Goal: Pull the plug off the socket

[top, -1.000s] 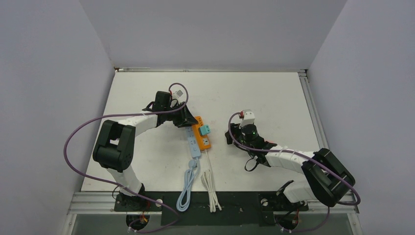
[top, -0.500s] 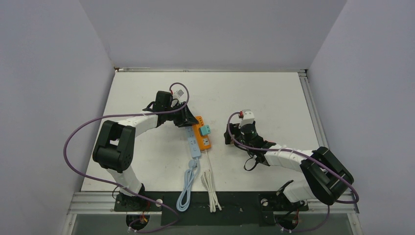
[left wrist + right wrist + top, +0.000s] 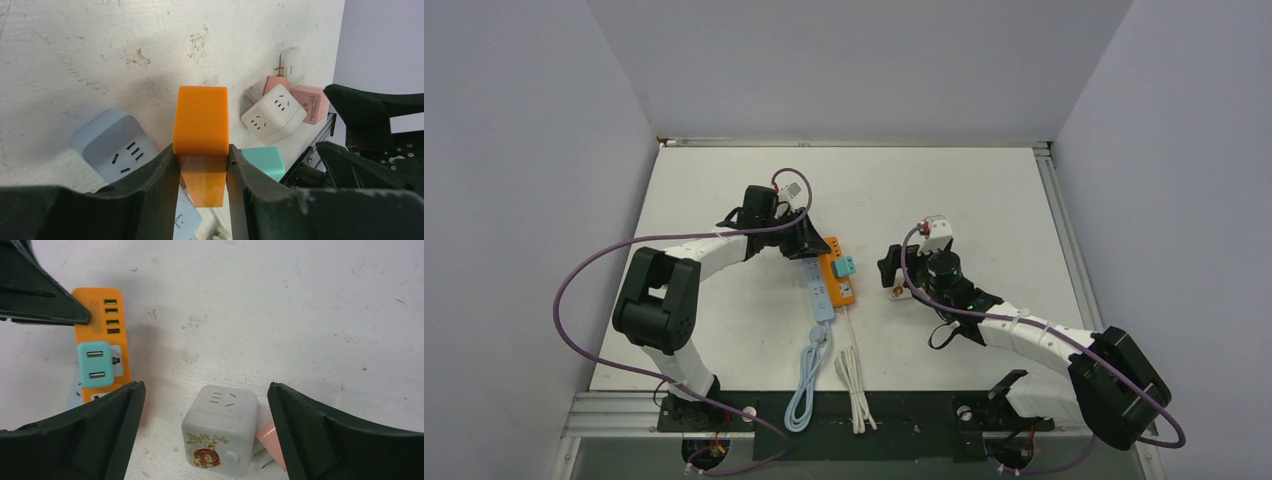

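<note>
Left wrist: teal plug (image 3: pixel 262 161) half behind pincer (image 3: pixel 201 156) on orange socket (image 3: pixel 200 117).

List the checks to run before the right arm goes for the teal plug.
1. Left gripper clamps the orange strip: ok.
2. Teal plug seated in the strip: ok.
3. Right gripper open: ok.
4. Right gripper lined up on the plug: not ok; it sits over the white cube, with the plug off to one side.
5. Height clearance over the cube: cannot tell.

Lab cell: blank walls (image 3: pixel 854 60), scuffed tabletop (image 3: pixel 984 190)
</note>
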